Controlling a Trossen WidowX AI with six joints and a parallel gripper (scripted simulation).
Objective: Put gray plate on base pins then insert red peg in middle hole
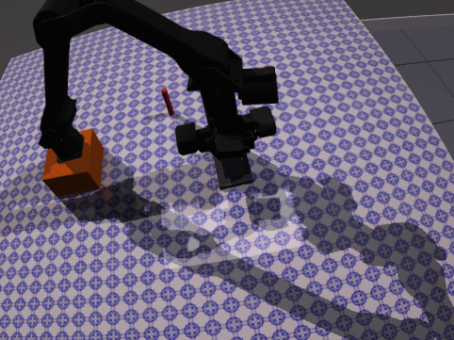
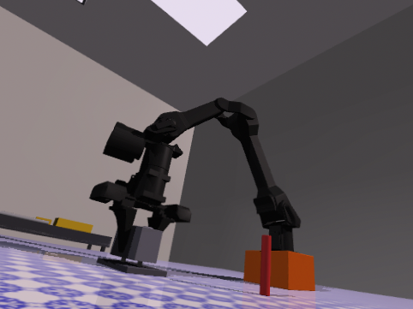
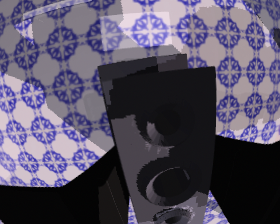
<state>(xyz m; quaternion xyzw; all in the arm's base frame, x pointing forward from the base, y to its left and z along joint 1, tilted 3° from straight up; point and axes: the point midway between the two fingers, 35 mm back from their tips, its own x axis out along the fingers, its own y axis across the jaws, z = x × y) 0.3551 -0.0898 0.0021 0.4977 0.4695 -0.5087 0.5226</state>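
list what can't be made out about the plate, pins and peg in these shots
- Pins: hidden in top and wrist views by the gray plate; in the exterior view too small to tell if they sit in its holes.
- Base: covered by plate and gripper from above.
- Jaws' contact with the plate: black on dark, unclear.
- Red peg: outside the wrist view.

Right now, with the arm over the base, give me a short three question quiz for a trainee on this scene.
1. True or false: the red peg stands upright on the table, apart from the gripper.
2. What is the gripper shut on? A) gray plate B) red peg C) nothing
3. Fill in: the plate hangs just above the dark ____.

Key: 1 true; 2 A; 3 base.
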